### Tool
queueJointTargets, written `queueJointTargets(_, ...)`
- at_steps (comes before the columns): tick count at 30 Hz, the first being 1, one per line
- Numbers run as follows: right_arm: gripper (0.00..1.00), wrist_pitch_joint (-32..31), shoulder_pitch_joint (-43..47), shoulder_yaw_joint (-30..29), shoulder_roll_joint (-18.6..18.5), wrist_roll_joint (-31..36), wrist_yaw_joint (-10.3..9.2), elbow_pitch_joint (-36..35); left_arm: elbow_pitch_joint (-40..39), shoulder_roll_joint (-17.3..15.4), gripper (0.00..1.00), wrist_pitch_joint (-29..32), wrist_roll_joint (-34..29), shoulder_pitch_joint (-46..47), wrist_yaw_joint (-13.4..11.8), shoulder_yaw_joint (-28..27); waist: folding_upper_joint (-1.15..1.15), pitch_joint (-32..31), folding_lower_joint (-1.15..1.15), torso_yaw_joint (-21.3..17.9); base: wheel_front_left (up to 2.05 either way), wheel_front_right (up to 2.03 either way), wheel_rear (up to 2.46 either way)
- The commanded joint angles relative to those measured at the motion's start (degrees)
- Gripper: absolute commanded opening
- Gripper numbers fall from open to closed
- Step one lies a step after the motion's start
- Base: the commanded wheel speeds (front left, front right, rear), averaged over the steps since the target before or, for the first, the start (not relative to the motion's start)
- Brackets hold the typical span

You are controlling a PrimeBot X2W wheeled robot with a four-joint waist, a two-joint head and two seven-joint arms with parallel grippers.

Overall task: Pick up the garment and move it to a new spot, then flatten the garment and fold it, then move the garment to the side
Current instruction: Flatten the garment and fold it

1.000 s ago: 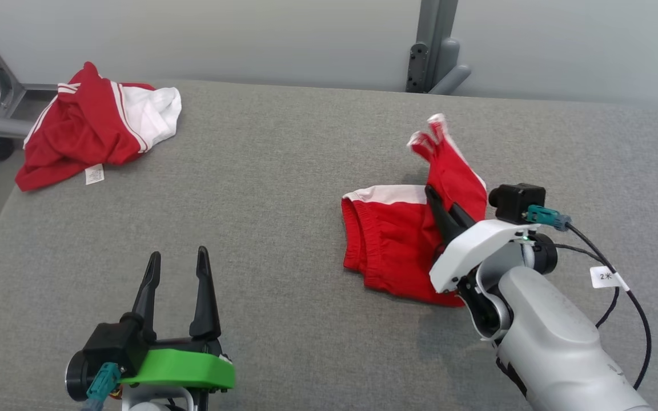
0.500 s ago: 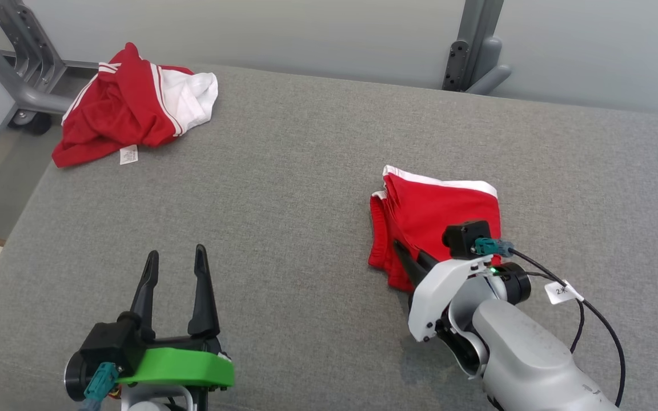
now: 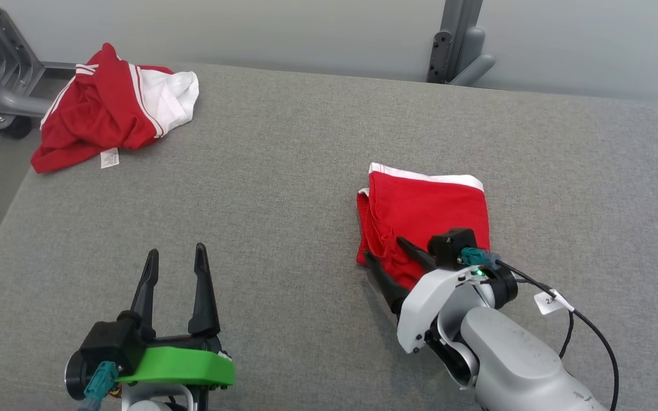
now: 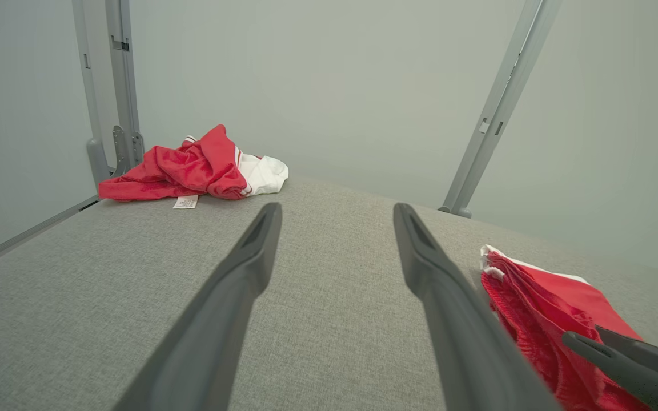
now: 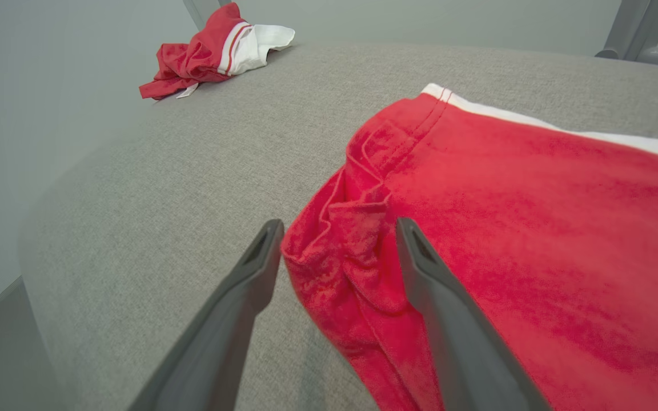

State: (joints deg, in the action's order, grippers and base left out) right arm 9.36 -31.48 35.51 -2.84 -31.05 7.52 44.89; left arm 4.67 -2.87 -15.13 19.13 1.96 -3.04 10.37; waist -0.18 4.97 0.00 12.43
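The garment point(image 3: 426, 211), red shorts with a white edge, lies folded flat on the grey padded table point(image 3: 283, 188), right of centre. My right gripper point(image 3: 384, 248) is open at its near left corner, with one finger over the bunched waistband and the other over the bare table. The right wrist view shows that corner of the garment point(image 5: 534, 228) between the spread fingers of the right gripper point(image 5: 338, 224), not pinched. My left gripper point(image 3: 176, 250) stands open and empty at the lower left, well apart from the garment point(image 4: 534, 302).
A second red and white garment point(image 3: 106, 117) lies crumpled at the table's far left corner. Grey metal frame posts point(image 3: 454, 40) stand behind the table against a pale wall. The table's left edge drops to the floor.
My right gripper laid the lifted flap down over the garment, then opened and let go. The head camera shifted. The left gripper has not moved.
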Motion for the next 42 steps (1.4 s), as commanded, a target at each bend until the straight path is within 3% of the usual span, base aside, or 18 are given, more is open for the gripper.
queueJointTargets(1,1.0,0.6,1.2,0.7,-0.1,-0.2,-0.06,-0.8,0.1,0.0,1.0,0.0,0.6,0.6,-0.3,0.0,0.18,0.1,0.0,-0.1,0.0,0.0,0.0)
queueJointTargets(13,1.0,0.4,3.7,6.4,-0.1,0.6,-0.06,-6.6,-0.1,0.0,1.0,0.0,0.5,0.9,-0.5,-0.5,0.18,0.3,0.0,-1.5,0.0,0.0,0.0)
queueJointTargets(18,1.0,2.2,3.8,5.3,-0.2,1.5,-0.06,-8.1,-0.3,0.0,1.0,0.0,0.4,0.9,-0.5,-0.6,0.18,0.2,0.0,-2.5,0.0,0.0,0.0)
queueJointTargets(28,1.0,5.6,5.6,-9.2,-0.8,10.5,-0.06,-14.9,-0.4,0.0,1.0,0.0,-0.5,1.1,-0.1,-0.4,0.18,-1.1,0.0,-5.1,0.0,0.0,0.0)
queueJointTargets(37,1.0,5.9,15.5,-26.4,-0.3,20.5,-0.06,-29.4,0.2,0.0,1.0,0.0,-1.4,1.3,0.2,-1.5,0.18,-2.6,0.0,-7.8,0.0,0.0,0.0)
queueJointTargets(42,1.0,5.9,21.8,-32.2,-0.1,22.6,-0.06,-36.9,0.2,-0.1,1.0,0.0,-1.9,-0.2,0.4,-2.7,0.18,-2.9,0.0,-9.3,0.0,0.0,0.0)
